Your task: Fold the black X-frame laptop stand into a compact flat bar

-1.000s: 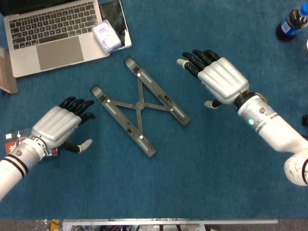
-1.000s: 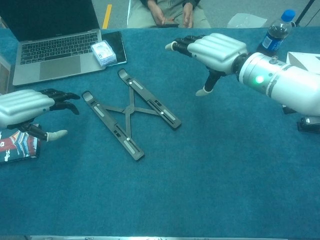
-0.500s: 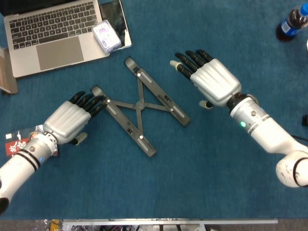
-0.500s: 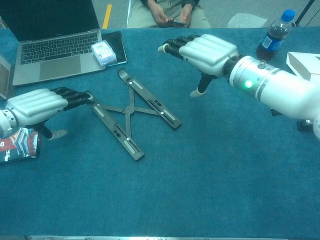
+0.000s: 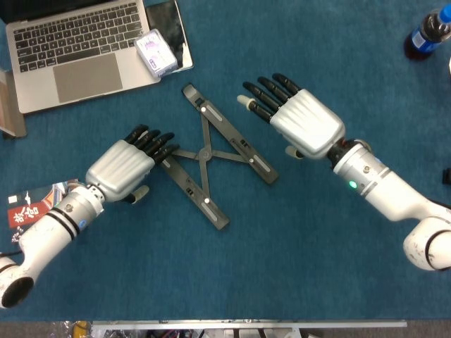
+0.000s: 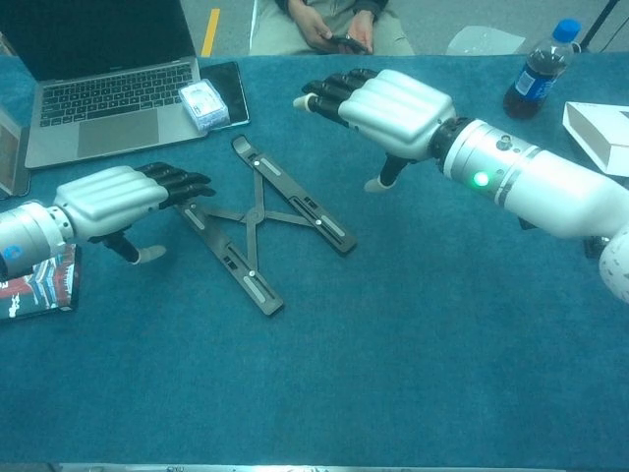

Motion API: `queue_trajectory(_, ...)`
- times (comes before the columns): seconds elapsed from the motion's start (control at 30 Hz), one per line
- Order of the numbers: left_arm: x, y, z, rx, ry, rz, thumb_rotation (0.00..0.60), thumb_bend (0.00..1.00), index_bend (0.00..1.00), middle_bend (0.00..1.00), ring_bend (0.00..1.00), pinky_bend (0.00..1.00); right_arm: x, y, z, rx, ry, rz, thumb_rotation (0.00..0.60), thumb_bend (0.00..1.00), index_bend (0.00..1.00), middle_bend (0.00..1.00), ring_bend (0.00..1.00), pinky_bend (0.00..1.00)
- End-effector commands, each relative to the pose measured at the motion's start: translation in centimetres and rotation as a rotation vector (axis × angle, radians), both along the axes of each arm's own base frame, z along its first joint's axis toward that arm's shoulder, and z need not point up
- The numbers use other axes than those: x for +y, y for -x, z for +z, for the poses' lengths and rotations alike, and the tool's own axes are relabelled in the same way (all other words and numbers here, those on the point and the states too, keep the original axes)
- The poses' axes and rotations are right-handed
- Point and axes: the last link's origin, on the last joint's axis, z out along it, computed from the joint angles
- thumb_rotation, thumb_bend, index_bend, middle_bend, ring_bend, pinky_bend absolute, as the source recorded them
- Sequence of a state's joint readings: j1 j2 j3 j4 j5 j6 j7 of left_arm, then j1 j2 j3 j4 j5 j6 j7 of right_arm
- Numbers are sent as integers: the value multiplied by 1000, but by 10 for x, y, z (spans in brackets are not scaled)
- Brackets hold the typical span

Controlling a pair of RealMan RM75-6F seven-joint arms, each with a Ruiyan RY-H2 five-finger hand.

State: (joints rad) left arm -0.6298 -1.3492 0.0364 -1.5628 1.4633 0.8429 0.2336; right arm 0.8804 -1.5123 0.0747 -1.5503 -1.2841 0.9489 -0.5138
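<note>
Left hand (image 5: 127,166), fingers apart, holding nothing, covers the left bar end of the black X-frame laptop stand (image 5: 205,153); contact unclear. Stand lies spread open, flat on blue cloth table (image 5: 296,267). Right hand (image 5: 299,121), fingers spread, empty, hovers just right of stand.

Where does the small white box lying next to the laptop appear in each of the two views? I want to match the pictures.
Head view: the small white box lies at upper left, by the right front corner of the silver laptop, partly on a dark tablet.
Chest view: the same box is at upper left, right of the laptop's keyboard.
Shared landmark: the black X-frame laptop stand, lying open below and right of the box in both.
</note>
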Motion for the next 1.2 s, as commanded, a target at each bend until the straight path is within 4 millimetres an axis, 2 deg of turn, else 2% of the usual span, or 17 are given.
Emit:
queue_trajectory(0.03,3,-3,-2,-3,-10,-14,600,351,0,0,0,0,4,4,-6,6,-32,-21,600,0,0,0,0,110)
queue_trajectory(0.17,7,-5,-7,-6,-13,-16,600,350,0,0,0,0,5,9,-12,61,-17,24,600,0,0,0,0,110)
queue_trajectory(0.33,12,-6,-11,1,-18,-17,600,350,0,0,0,0,8,11,-18,-7,-117,-156,600,0,0,0,0,113)
queue_trajectory(0.43,13,-6,-15,7,-17,-18,600,351,0,0,0,0,9,8,-18,-46,-146,-237,600,0,0,40,0,114)
queue_trajectory(0.63,17,-8,-19,12,-22,-34,600,351,0,0,0,0,6,4,-15,-80,-195,-384,600,0,0,187,0,114)
queue_trajectory(0.9,23,-12,-23,19,-25,-58,600,351,0,0,0,0,0,-9,-18,-125,-321,-551,600,0,0,195,0,114)
queue_trajectory(1.2,24,-14,-28,12,-26,-67,600,350,0,0,0,0,-3,-23,-33,-110,-358,-594,600,0,0,190,0,113)
